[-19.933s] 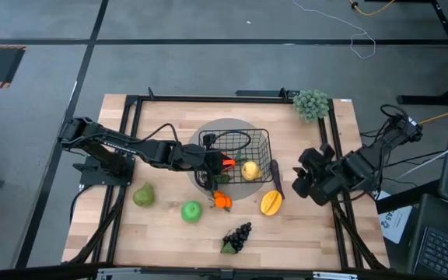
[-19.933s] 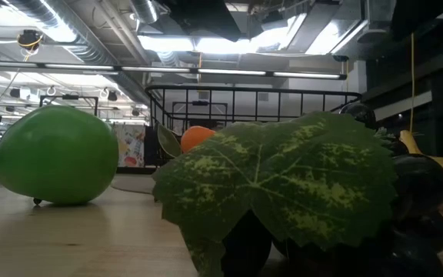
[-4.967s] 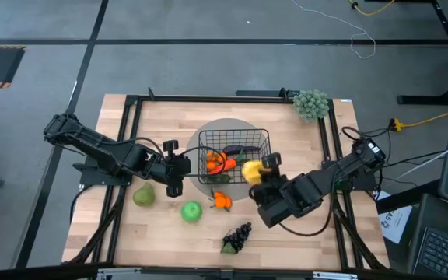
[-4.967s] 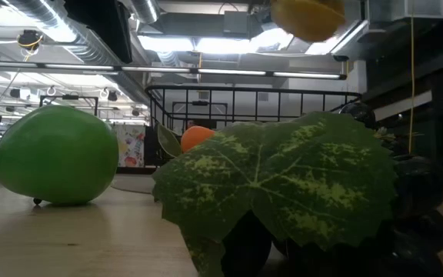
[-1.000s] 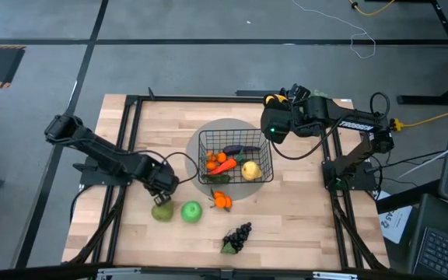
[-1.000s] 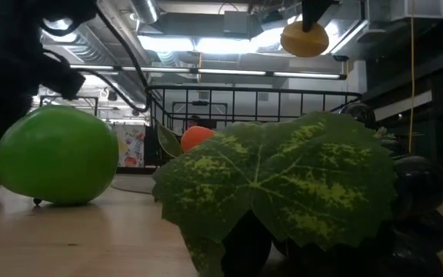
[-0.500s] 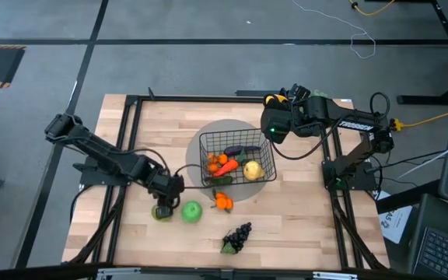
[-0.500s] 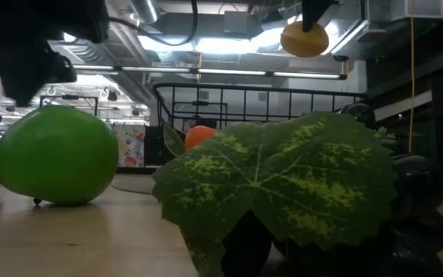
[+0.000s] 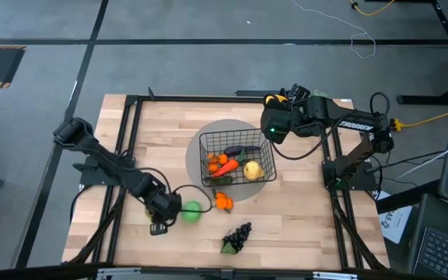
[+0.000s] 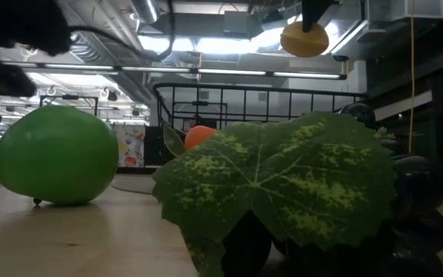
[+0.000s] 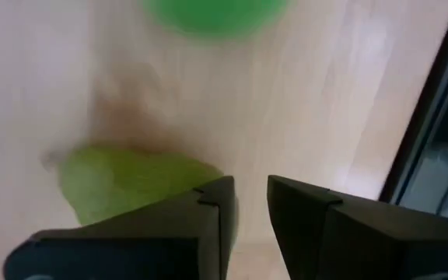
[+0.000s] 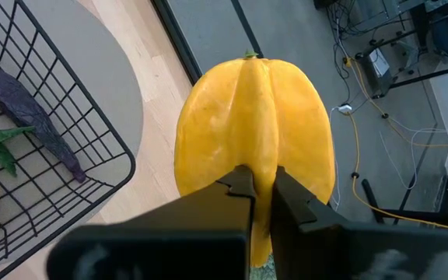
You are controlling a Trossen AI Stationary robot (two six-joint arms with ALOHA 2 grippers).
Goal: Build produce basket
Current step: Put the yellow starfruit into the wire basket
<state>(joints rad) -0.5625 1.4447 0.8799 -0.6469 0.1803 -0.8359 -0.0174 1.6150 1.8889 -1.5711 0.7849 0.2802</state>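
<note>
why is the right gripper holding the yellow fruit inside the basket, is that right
Not quite. The right gripper does hold the yellow fruit, but in the air beside the basket, past its rim, not inside it. The high view and right wrist view show this.

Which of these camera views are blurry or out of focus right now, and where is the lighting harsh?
Left wrist view: smeared throughout, the green apple and pear mere soft blobs. Low view: the grape leaf fills the foreground and hides much, ceiling lights glare behind, and the left arm is a dark blur at the top corner. Right wrist view: sharp on the yellow fruit. High view: evenly lit, crisp on the basket.
</note>
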